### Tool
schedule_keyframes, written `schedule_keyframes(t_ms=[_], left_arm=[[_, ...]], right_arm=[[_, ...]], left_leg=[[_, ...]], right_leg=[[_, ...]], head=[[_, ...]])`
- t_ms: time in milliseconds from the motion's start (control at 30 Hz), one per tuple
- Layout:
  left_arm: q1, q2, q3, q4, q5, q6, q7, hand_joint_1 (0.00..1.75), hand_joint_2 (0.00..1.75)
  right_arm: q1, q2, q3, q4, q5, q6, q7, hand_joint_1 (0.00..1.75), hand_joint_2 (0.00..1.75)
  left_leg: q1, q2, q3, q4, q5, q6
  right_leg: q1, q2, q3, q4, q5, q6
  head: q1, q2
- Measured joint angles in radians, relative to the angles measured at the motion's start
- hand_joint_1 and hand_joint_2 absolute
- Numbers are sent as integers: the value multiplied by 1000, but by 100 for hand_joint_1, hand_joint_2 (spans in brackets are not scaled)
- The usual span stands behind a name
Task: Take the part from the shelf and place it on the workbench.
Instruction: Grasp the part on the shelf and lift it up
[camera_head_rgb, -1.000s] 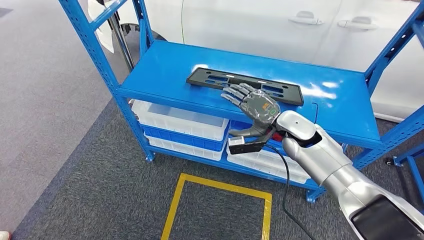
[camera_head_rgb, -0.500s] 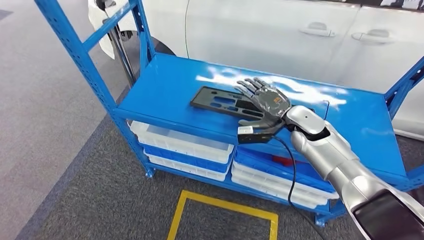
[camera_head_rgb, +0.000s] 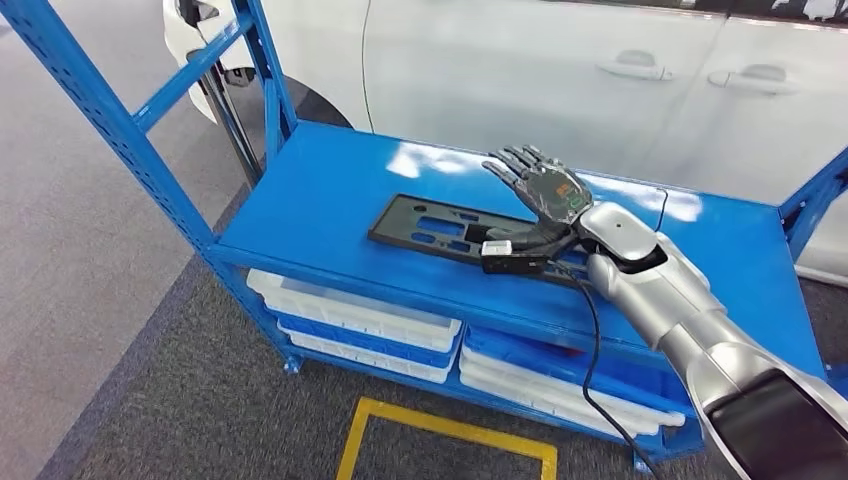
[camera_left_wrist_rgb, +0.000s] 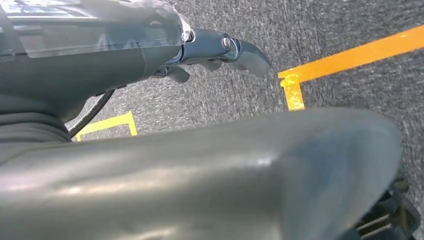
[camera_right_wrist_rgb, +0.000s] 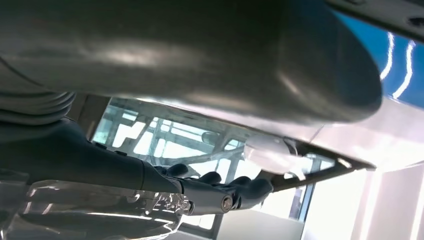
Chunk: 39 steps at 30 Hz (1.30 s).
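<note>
The part (camera_head_rgb: 430, 225) is a flat black plate with several slots. It lies on the top board of the blue shelf (camera_head_rgb: 310, 190), near its front edge. My right hand (camera_head_rgb: 545, 193) hovers over the plate's right half with its fingers spread and reaching past the far edge, and it holds nothing. The arm covers the plate's right end. In the right wrist view, the dark fingers (camera_right_wrist_rgb: 220, 192) stretch out straight. My left hand (camera_left_wrist_rgb: 220, 50) hangs over grey carpet with its fingers apart and nothing in them.
A white car (camera_head_rgb: 560, 70) stands close behind the shelf. Blue uprights (camera_head_rgb: 110, 110) rise at the left and at the right (camera_head_rgb: 815, 195). White and blue bins (camera_head_rgb: 350, 315) fill the lower levels. A yellow floor marking (camera_head_rgb: 440, 425) lies in front.
The camera has shifted and the shelf sits lower in the picture. My right hand has shifted a little and stays above the plate's right half, fingers raised.
</note>
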Motion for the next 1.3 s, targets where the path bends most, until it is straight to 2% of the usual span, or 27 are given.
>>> schedule_keyframes(t_ms=[67,100,167,233,267,300,333,400,433,467,567,633,667,733,767,800,833,900,967,1000,1067,1133,1200,1267,1300], left_arm=[[2,1,0,0,3,2,-2,0,0],[2,1,0,0,6,2,-3,0,0],[2,1,0,0,12,3,-6,0,0],[5,1,0,0,19,4,-11,0,0],[8,1,1,0,24,4,-14,0,0],[13,2,2,0,28,4,-17,0,0],[18,2,3,0,31,5,-19,0,0],[29,2,4,0,36,5,-21,0,0],[32,2,5,0,38,5,-21,0,0],[34,2,5,0,39,5,-21,0,0],[35,4,5,0,40,4,-21,0,0],[35,5,5,0,41,4,-21,0,0],[35,6,5,0,41,4,-21,0,0],[35,6,5,0,41,4,-21,0,0],[35,6,5,0,41,4,-21,0,0],[36,5,5,0,41,4,-21,0,0],[36,5,5,0,41,4,-21,0,0],[36,6,5,0,41,4,-21,0,0],[34,7,5,0,41,4,-22,0,0],[34,8,5,0,42,3,-24,0,0],[36,7,5,0,45,2,-27,0,0],[39,6,5,0,49,3,-28,0,0],[36,6,5,0,50,4,-30,0,0],[34,5,5,0,51,4,-30,0,0],[33,5,5,0,51,3,-29,0,0]], right_arm=[[-30,0,2,21,21,17,9,0,0],[-48,-2,3,31,27,27,9,0,0],[-80,-9,3,48,31,44,-3,0,0],[-93,-27,5,55,28,65,-19,0,0],[-91,-44,5,45,20,82,-25,0,0],[-85,-69,6,21,7,104,-30,0,0],[-79,-99,5,-16,-11,129,-32,0,0],[-74,-162,2,-106,-45,175,-29,0,0],[-73,-188,0,-148,-55,193,-25,0,0],[-72,-210,-2,-186,-62,207,-19,0,0],[-63,-257,-5,-275,-71,231,-7,0,0],[-61,-274,-8,-313,-73,235,-4,0,0],[-60,-280,-9,-328,-74,235,-4,0,0],[-56,-287,-10,-350,-74,236,-3,0,0],[-53,-290,-10,-358,-74,236,-3,0,0],[-50,-292,-10,-365,-74,237,-3,0,0],[-47,-295,-10,-370,-74,237,-3,0,0],[-45,-301,-11,-382,-76,236,-3,0,0],[-32,-325,-15,-407,-89,232,-3,0,0],[-17,-347,-18,-429,-100,228,-3,0,0],[32,-399,-32,-485,-119,211,-3,0,0],[95,-442,-57,-540,-125,190,-5,0,0],[158,-471,-87,-591,-121,177,-7,0,0],[224,-491,-108,-642,-115,171,-4,0,0],[262,-501,-118,-673,-112,165,-1,0,0]], left_leg=[[3,0,5,-7,10,11],[5,1,7,-11,13,16],[8,2,11,-18,16,23],[8,1,12,-16,14,27],[8,-1,13,-15,11,28],[9,-3,13,-12,9,27],[9,-5,14,-7,4,26],[8,-9,15,5,-8,19],[7,-9,15,11,-15,14],[5,-8,15,15,-20,9],[5,-6,19,16,-29,-4],[6,-4,8,50,-55,-15],[7,-2,-11,96,-82,-20],[10,-1,-75,232,-145,-27],[11,0,-103,287,-163,-28],[11,0,-118,313,-164,-28],[11,0,-114,298,-144,-26],[9,0,-54,168,-71,-14],[4,0,6,47,-27,-2],[2,-1,18,21,-22,3],[2,-6,23,13,-22,10],[6,-8,30,0,-16,21],[8,-7,36,-9,-11,28],[8,-5,36,-9,-12,30],[8,-4,36,-8,-14,30]], right_leg=[[0,0,-2,1,-5,11],[0,-1,-8,16,-17,16],[-5,-3,-48,107,-71,26],[-11,-4,-116,248,-132,34],[-13,-4,-139,292,-143,38],[-16,-5,-145,299,-135,41],[-18,-6,-131,266,-109,43],[-20,-11,-63,126,-44,43],[-18,-12,-34,68,-24,40],[-17,-12,-17,33,-16,37],[-16,-10,-10,22,-19,22],[-19,-10,-3,17,-20,11],[-20,-11,0,15,-21,6],[-18,-12,2,15,-23,0],[-17,-12,3,15,-24,-1],[-16,-11,4,16,-25,-2],[-14,-11,5,16,-26,-2],[-13,-9,10,16,-28,0],[-9,-9,12,16,-31,7],[-7,-10,13,16,-32,12],[-6,-15,17,13,-33,24],[-9,-16,13,30,-49,35],[-13,-15,-27,120,-103,44],[-16,-15,-93,255,-162,51],[-18,-15,-113,293,-170,54]], head=[[0,0],[0,0],[0,0],[0,0],[0,0],[0,0],[0,0],[0,0],[0,0],[0,0],[0,0],[0,0],[0,0],[0,0],[0,0],[0,0],[0,0],[0,0],[0,0],[0,0],[0,0],[0,0],[0,0],[0,0],[0,0]])
